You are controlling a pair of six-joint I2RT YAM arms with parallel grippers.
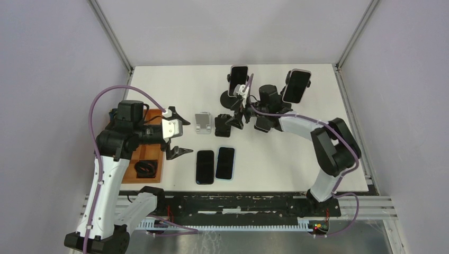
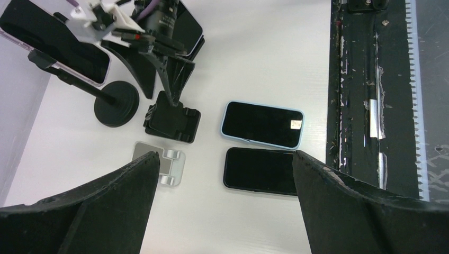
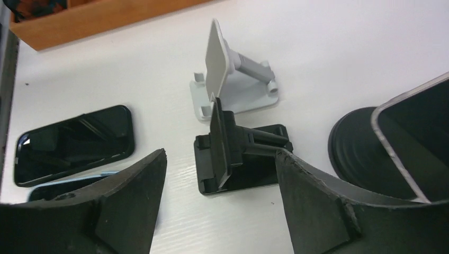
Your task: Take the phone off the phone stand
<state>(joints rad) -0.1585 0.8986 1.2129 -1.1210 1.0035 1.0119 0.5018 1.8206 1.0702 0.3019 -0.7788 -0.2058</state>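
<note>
**Top external view.** Two phones lie flat, side by side, near the middle of the table's (image 1: 174,90) near edge: a black phone (image 1: 205,167) and a blue-cased phone (image 1: 225,163). Two more are mounted near the far edge: a raised phone (image 1: 238,78) above a round base (image 1: 229,99) and a second raised phone (image 1: 297,85). Between the two pairs stand an empty silver stand (image 1: 202,123) and an empty black folding stand (image 1: 222,127). The left gripper (image 1: 185,136) is beside the wooden tray (image 1: 151,145) at the left edge, jaws wide apart. The right gripper (image 1: 236,117) is above the black folding stand.

**Left wrist view.** The left gripper (image 2: 225,156) has its jaws apart and empty. Below it lie the black phone (image 2: 259,172), the blue-cased phone (image 2: 262,124) and the silver stand (image 2: 167,164).

**Right wrist view.** The right gripper (image 3: 219,153) has its jaws apart, holding nothing. Between them shows the black folding stand (image 3: 233,153), with the silver stand (image 3: 233,84) beyond it.
</note>
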